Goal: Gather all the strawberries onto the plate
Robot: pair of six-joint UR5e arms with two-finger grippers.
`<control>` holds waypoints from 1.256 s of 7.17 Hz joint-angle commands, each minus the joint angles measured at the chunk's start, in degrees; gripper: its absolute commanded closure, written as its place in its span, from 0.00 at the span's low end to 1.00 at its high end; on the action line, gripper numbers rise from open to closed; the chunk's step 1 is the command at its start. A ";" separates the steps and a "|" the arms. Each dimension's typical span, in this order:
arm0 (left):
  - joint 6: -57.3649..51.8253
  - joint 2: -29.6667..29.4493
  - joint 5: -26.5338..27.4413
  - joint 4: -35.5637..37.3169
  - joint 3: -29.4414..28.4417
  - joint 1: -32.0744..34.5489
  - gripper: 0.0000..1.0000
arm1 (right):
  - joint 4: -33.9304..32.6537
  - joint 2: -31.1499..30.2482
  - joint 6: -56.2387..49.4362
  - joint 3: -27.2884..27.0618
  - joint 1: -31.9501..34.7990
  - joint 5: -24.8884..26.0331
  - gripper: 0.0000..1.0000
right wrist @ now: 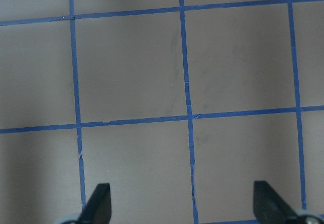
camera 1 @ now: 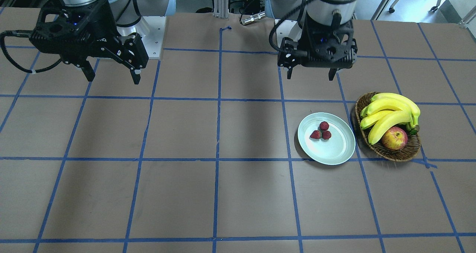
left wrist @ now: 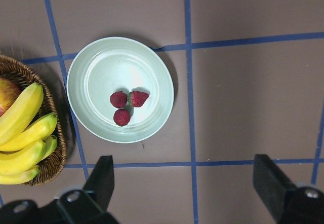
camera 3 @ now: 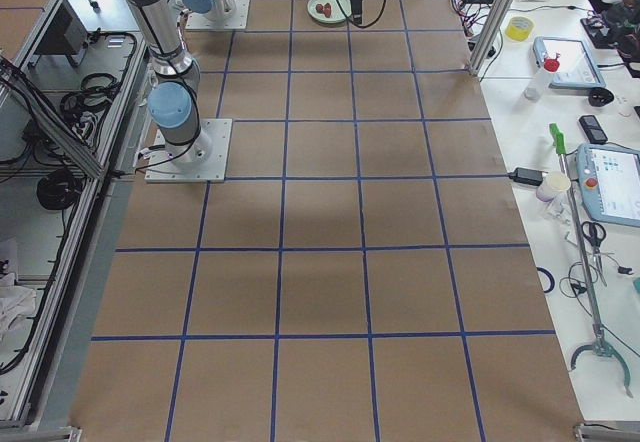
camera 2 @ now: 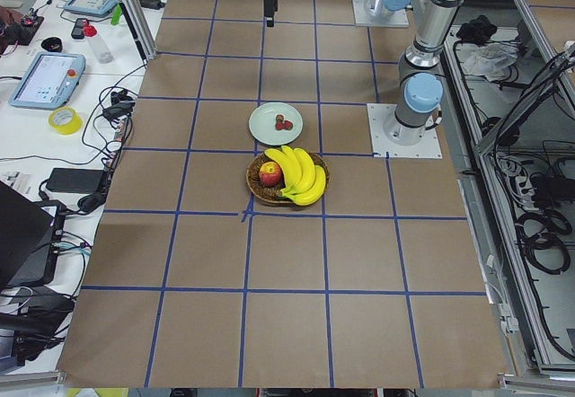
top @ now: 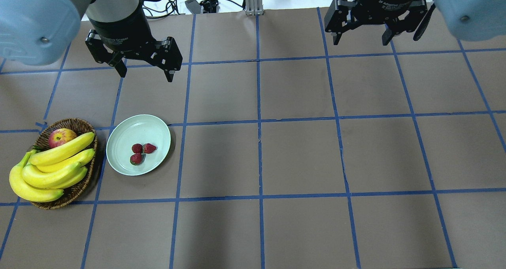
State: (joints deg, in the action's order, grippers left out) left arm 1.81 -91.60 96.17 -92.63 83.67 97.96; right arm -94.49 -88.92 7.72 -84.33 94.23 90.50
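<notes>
Strawberries [top: 140, 152], all three, lie clustered touching inside the plate [top: 122, 131], just beside the wicker basket [top: 75, 123] of bananas [top: 55, 164]. My left gripper [top: 144, 73] and right gripper [top: 359, 39] hang spread and empty near the far edge. Little can go wrong unless I dip down and knock the plate.

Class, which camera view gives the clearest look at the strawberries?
The left wrist-mounted view: all three strawberries appear large and unobstructed on the plate. The overhead and front-facing views show them smaller; both side views show only tiny red specks.
</notes>
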 commanded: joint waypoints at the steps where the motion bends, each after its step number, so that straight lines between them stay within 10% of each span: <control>1: -3.46 1.34 -0.28 12.74 0.35 -0.48 0.01 | 0.01 -0.02 0.01 -0.31 0.17 0.46 0.00; 9: 0.11 3.01 -4.59 7.67 0.80 -9.89 0.00 | -0.08 0.06 0.01 -0.48 0.17 -0.33 0.00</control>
State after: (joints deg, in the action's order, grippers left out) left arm 0.60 -88.64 91.45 -83.12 84.90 88.11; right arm -94.50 -88.90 7.68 -84.79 94.39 90.18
